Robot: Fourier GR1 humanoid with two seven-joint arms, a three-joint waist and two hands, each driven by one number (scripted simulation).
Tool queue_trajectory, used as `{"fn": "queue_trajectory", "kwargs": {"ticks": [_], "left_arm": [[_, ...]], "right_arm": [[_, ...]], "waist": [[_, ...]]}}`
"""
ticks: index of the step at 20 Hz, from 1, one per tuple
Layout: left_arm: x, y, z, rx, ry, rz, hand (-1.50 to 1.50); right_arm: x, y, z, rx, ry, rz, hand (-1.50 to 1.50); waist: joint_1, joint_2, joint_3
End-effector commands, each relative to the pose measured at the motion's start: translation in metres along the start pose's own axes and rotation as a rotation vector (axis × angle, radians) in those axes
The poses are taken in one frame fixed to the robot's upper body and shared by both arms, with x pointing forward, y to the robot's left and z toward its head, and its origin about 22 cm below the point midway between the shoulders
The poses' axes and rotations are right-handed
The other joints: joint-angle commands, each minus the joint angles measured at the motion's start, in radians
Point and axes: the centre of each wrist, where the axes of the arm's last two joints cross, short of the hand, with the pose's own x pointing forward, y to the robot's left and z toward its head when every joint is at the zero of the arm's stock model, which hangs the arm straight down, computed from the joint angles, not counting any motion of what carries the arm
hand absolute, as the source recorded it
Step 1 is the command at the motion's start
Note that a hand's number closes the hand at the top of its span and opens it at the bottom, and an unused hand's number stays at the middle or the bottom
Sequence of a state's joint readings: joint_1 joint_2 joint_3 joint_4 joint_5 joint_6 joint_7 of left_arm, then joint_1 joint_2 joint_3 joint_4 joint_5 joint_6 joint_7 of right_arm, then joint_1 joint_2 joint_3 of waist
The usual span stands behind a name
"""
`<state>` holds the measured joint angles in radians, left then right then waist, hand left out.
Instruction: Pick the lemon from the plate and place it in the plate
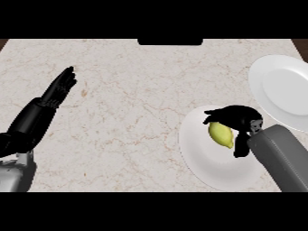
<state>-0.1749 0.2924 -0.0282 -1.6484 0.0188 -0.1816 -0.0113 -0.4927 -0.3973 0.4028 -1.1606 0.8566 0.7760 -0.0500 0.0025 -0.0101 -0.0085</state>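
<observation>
- At 4 o'clock in the head view, I logged the lemon (pixel 221 134) over the nearer white plate (pixel 199 160), lying in that plate's upper middle part with its long axis running from 11 to 5 o'clock.
- My right hand (pixel 240 118) was curled round the lemon: fingers hooked over its far end at 12 o'clock, thumb reaching down along its 4 o'clock side. Closed grasp on the fruit.
- I could not tell whether the lemon rested on the plate or was lifted off it.
- Right forearm (pixel 291 161) came in from 5 o'clock and covered the nearer plate's right rim.
- Second white plate (pixel 289 90) sat at 2 o'clock, nothing on it, its lower edge just beside the right hand and set apart from the nearer plate.
- Left hand (pixel 55 94) showed at 9 o'clock, fingers straight and together, pointing to 1 o'clock, holding nothing, resting above the marble counter (pixel 136 90).
- Dark object (pixel 170 41) sat at 12 o'clock on the counter's far edge; I could not identify it.
</observation>
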Motion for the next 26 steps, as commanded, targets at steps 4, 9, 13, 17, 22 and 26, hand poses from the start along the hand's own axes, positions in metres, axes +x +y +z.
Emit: {"fn": "queue_trajectory", "kwargs": {"ticks": [4,9,13,17,22,26], "left_arm": [[-0.008,-0.001,0.0,0.003,-0.001,0.002,0.0],[0.003,0.003,0.006,0.018,0.004,0.003,0.0],[0.008,0.005,-0.006,-0.003,-0.027,-0.018,0.0],[0.006,0.002,-0.007,0.0,-0.015,-0.004,0.0],[0.014,-0.001,-0.012,-0.024,-0.054,-0.015,0.0],[0.017,-0.012,-0.017,-0.087,-0.077,0.001,0.0]], "right_arm": [[-0.002,0.017,-0.011,-0.052,-0.122,0.057,1.5],[0.024,0.019,-0.012,-0.119,-0.099,0.021,1.5],[-0.052,-0.025,0.008,-0.311,0.468,-0.235,1.5],[-0.084,-0.042,0.034,-0.443,0.777,-0.362,1.5],[-0.09,-0.087,0.061,-0.65,1.17,-0.521,1.5],[-0.073,-0.129,0.073,-0.803,1.436,-0.648,1.5]], "waist": [[0.002,0.012,0.009],[-0.001,0.007,0.008],[0.015,0.027,0.006],[-0.002,0.043,0.002],[0.069,0.052,0.001],[0.131,0.064,0.001]]}}
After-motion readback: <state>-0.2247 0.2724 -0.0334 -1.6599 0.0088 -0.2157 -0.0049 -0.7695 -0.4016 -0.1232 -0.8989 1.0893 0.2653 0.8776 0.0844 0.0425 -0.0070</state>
